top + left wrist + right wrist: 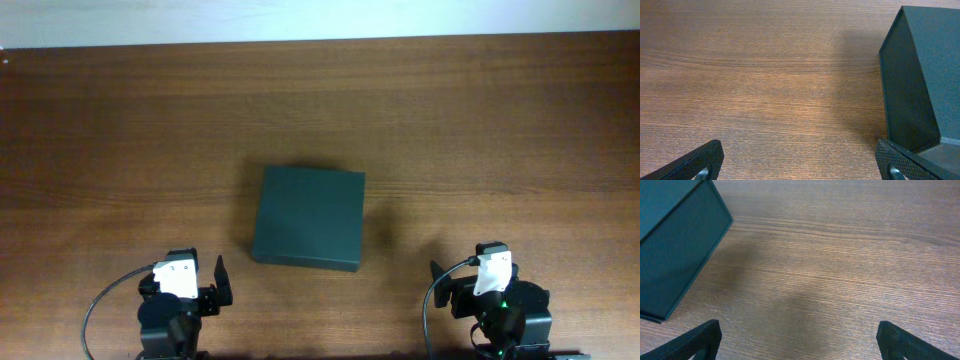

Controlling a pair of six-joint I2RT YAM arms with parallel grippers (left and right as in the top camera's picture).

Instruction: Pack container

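I see the dark green matte rectangular container (308, 217), lid shut, near-square, sitting slightly skewed on the brown wooden surface (500, 120), with my left pincer (797, 165) and right pincer (797, 342) both spread wide and empty.

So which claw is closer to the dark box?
Left. The left gripper sits just off the container, at its front-left corner; the right gripper is farther, beyond the front-right corner.

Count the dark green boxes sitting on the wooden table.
1. The dark green-black matte rectangular box lies with its lid shut near the middle of the brown wooden table. No view shows another.
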